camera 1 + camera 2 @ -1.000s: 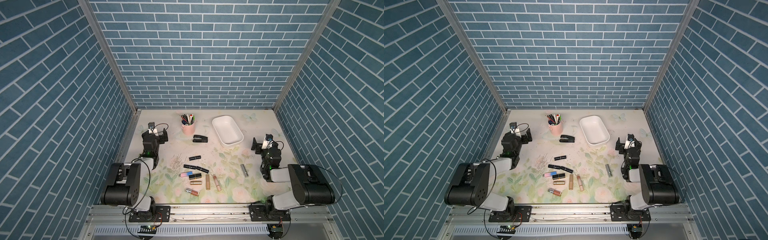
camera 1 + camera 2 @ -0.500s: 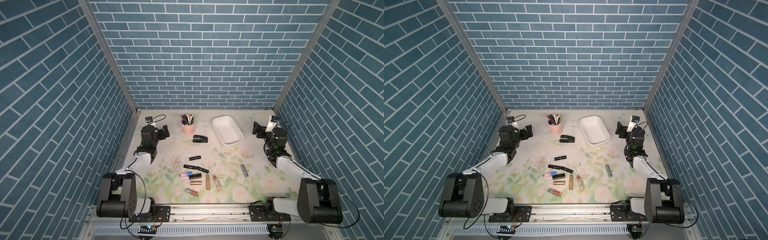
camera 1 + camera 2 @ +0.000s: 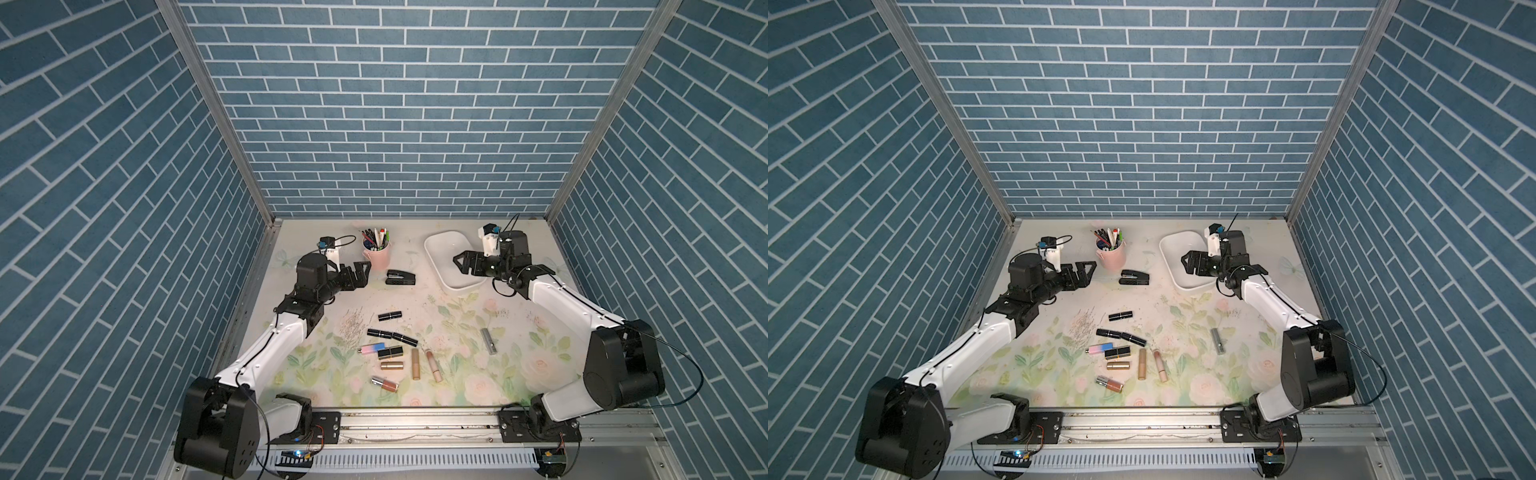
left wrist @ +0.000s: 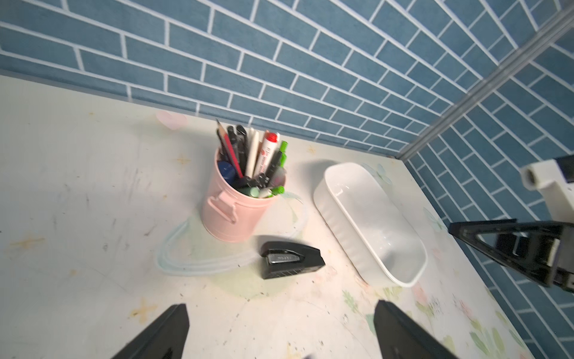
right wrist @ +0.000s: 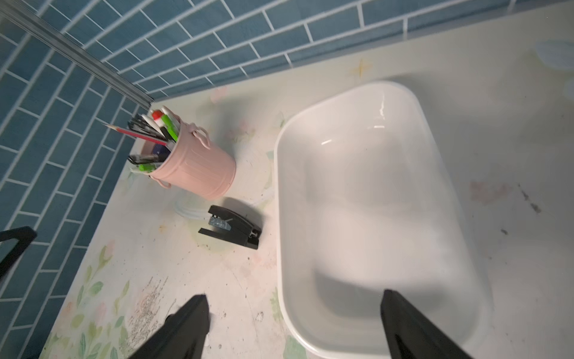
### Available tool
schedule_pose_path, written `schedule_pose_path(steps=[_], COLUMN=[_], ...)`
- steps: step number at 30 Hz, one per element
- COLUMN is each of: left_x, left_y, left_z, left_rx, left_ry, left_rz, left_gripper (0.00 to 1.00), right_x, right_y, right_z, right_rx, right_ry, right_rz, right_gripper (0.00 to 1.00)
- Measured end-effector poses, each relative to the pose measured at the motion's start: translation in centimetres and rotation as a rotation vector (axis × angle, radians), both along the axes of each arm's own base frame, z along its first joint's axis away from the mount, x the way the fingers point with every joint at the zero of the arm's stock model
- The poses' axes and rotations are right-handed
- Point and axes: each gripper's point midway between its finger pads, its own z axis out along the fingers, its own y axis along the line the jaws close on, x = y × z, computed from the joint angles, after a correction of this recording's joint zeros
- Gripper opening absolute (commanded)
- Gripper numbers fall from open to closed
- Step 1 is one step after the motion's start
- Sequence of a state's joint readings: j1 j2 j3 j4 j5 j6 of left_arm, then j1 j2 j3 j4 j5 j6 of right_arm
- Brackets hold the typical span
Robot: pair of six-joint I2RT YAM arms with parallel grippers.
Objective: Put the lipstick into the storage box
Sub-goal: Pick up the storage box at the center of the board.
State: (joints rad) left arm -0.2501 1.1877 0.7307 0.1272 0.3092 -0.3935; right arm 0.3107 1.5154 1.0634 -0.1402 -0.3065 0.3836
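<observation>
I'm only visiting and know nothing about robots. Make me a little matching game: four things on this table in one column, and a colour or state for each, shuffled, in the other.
Column A
1. storage box
2. pen cup
3. stapler
4. silver lipstick

Column B
a. pink, stuffed with pens
b. lying alone, apart from the other lipsticks
c. white, nothing inside
d. black, lying flat beside the pen cup

Pairs: 1-c, 2-a, 3-d, 4-b.
</observation>
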Motion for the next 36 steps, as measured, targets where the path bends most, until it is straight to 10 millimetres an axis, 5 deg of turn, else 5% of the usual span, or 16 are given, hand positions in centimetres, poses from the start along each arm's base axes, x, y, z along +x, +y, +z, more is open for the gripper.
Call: schedule_pose_path(steps=[5,10,15,21,36], left_x=[-1.4,-2.3,-2.8,-3.4,-4.2], left_y=[-0.7,-1.0,-1.8,-1.7,-0.7], left_z=[0.1,-0.1,0.1,0.8,1.7], left_rx=[-0.008,-0.018,-0.022,-0.02,0.005], left_ry=[0.034,0.066,0.068,0.054,0.031], left_rz=[-0.02,-0.023,-0.043,-0.044,-0.009], left_gripper=[1.0,1.0,0.98,0.98,0.96], right_x=[0.4,-3.0,-4.8,-3.8,-1.7], right_y=[-1.7,-3.2,-3.3,-3.4,-3.1], right_z=[-2.6,-5.1,-5.5,-5.3,-9.4], right_rx=[-0.062,-0.019,0.114,0.236,0.256], right_ry=[0.127,0.245,0.307,0.338,0.443], right_rz=[-0.146,-0.324,-0.458,-0.596,-0.74], right_gripper=[0.9,0.91,0.9,0.9,0.81])
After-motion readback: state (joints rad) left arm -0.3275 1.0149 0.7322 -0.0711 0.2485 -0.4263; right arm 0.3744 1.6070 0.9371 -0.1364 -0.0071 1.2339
